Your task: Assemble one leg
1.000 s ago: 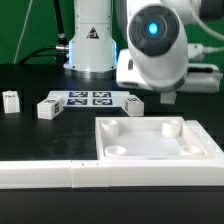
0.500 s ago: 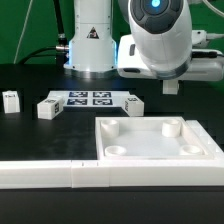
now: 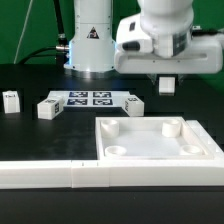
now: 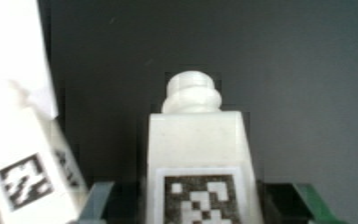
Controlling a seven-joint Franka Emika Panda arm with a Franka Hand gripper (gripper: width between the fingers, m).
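While the arm (image 3: 160,40) hangs over the worktop (image 3: 30,130), the leg (image 3: 167,85) is clamped between the jaws, up in the air and touching nothing else. In the exterior view it sits toward the right, above the far edge of the big white panel (image 3: 150,141) and well clear of it.

The wrist view is way clearer: the leg (image 4: 197,150) runs straight out from between the two dark fingers (image 4: 101,203), one pressed on each side. Its black-and-white tag (image 4: 202,198) faces the camera and a rounded peg (image 4: 194,90) sticks out of the far end. So the jaws are closed on the leg, no doubt about it.

Also in the wrist view, another white piece (image 4: 25,150) with its own tag sits beside the leg, with a strip of dark worktop between them. Can't tell for sure which part that one is.

Rest of the layout in the exterior view:
- the panel lies flat, with round sockets (image 3: 116,151) in its corners
- a long white bar (image 3: 40,176) runs along the near edge, just in front of the panel
- the marker board (image 3: 88,98) lies flat near the robot base (image 3: 90,45)
- three loose blocks sit on the worktop: one (image 3: 10,100) far over on the exterior view's left, one (image 3: 47,107) just beside the marker board's left end, one (image 3: 134,103) just beside its right end
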